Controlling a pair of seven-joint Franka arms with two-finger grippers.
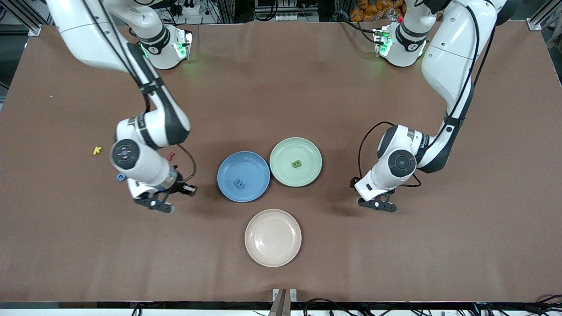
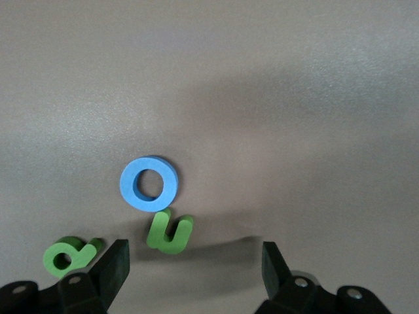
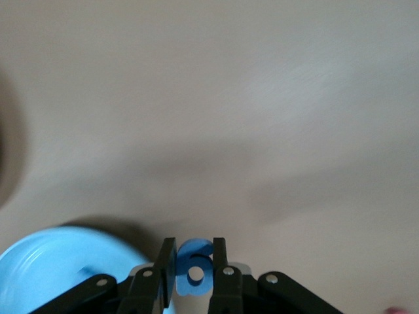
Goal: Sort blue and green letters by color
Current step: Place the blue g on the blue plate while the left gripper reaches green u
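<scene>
The right gripper (image 3: 193, 261) is clenched on a small blue foam letter (image 3: 194, 269), up in the air beside the round blue plate (image 1: 228, 169), which already holds a blue letter m (image 1: 239, 184). The piece looks light, stiff and easily pinched across its side edges. The left gripper (image 2: 193, 261) hangs spread wide above a blue foam ring (image 2: 148, 183) and two green foam letters (image 2: 169, 230), near the pale green plate (image 1: 283, 151).

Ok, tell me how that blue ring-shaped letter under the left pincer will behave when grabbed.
The flat, chunky blue ring letter looks light and foam-like, so it probably gives slightly. Lying flat, it shouldn't roll. The open left pincer may nudge the green letter touching it.
</scene>
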